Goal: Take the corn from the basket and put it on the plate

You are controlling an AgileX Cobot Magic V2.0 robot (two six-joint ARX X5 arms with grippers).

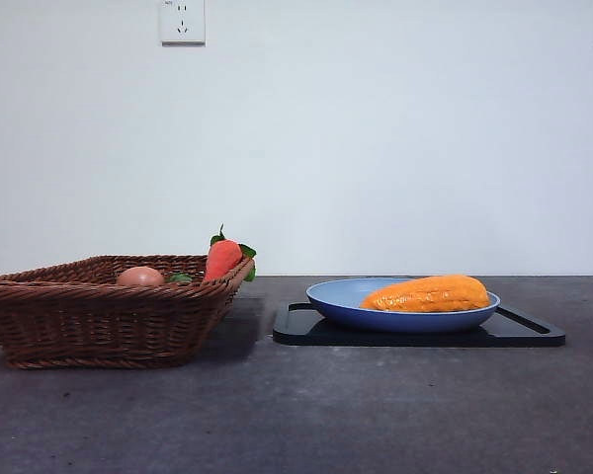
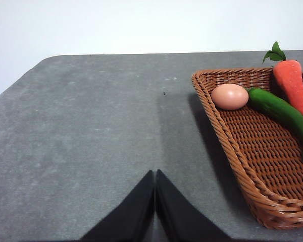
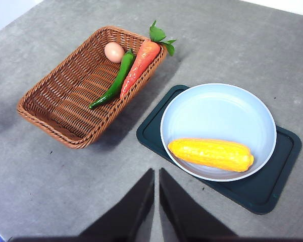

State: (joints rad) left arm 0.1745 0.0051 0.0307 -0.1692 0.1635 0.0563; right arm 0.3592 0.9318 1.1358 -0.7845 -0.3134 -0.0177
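Only the jaws of each arm show. The left gripper (image 2: 155,201) has two plain black jaws, wedge-shaped, broad at the frame's bottom edge and narrowing to tips at lower centre. The right gripper (image 3: 156,201) looks alike: matte black, smooth, unmarked.

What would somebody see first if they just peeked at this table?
Probably the bright orange-yellow corn lying on the blue plate, which sits on a black tray. Next, the brown basket beside it, holding a red carrot, a green pepper and an egg.
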